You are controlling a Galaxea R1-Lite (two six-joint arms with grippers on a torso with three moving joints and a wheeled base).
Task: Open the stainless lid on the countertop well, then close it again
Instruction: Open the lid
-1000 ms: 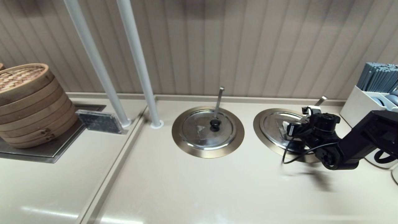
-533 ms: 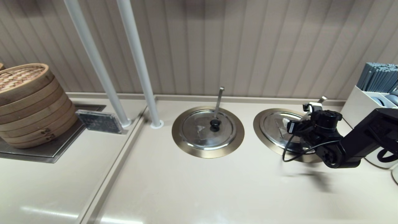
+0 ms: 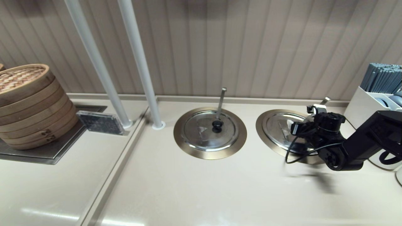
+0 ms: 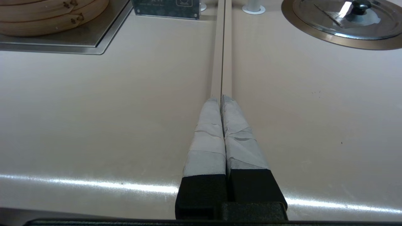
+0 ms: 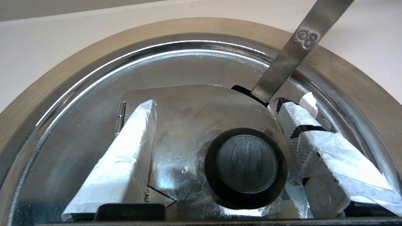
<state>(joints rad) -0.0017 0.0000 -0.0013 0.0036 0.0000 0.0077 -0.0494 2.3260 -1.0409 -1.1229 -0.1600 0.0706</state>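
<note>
Left gripper (image 4: 221,99) pressed together low over bare counter (image 3: 188,194); beyond it, two lidded wells: right gripper (image 5: 216,105) spread astride the knob (image 5: 246,168) of the lid (image 3: 279,125) seated on the right well (image 3: 262,133); behind, two poles (image 3: 138,62).

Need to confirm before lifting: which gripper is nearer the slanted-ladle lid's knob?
Right. The right gripper hangs open, straddling the black knob of the stainless lid. The left gripper is shut, far off over bare counter.

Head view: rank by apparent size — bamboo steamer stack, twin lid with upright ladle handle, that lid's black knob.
1. bamboo steamer stack: largest, though cut off at the frame edge.
2. twin lid: clearly smaller.
3. black knob: smallest by far.
All sit at similar depth, so the order looks safe.
</note>
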